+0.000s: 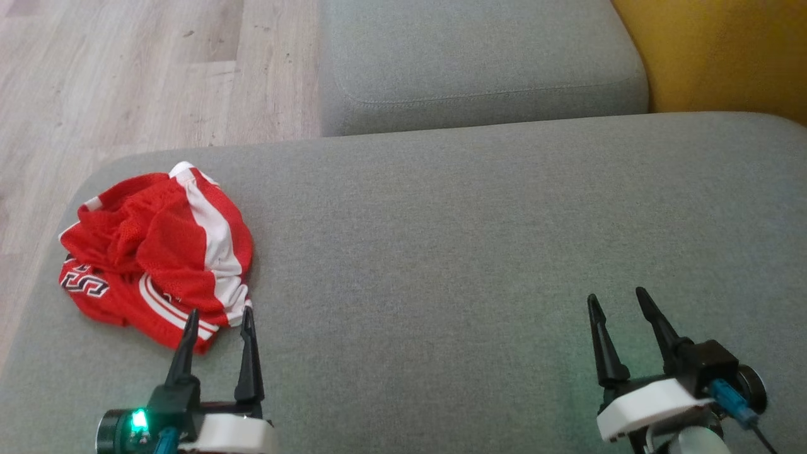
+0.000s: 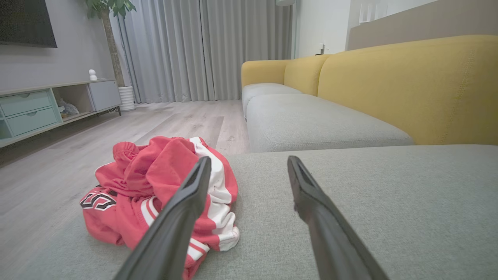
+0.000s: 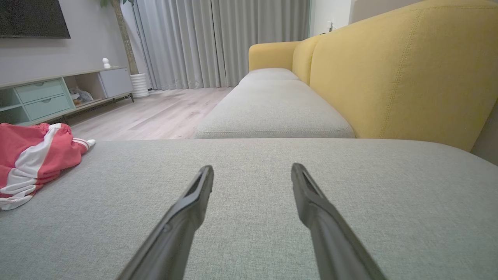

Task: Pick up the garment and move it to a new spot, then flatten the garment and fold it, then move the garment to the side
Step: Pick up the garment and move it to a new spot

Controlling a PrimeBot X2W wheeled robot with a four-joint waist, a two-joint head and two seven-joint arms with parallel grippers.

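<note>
Garment point(image 1: 157, 252) just beyond left end effector point(image 1: 220, 310)

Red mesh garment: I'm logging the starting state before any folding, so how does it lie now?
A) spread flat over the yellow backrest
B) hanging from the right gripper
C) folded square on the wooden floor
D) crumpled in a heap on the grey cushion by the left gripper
D: the red mesh garment sits bunched on the grey cushion just ahead of the left gripper, whose jaws stand open, holding nothing.

We see soft daylight from the curtains point(image 2: 202, 46), faint shadows, a green lamp on the left gripper point(image 1: 219, 312) tinting the cushion point(image 1: 441, 284), and wrist views bent at their edges.
</note>
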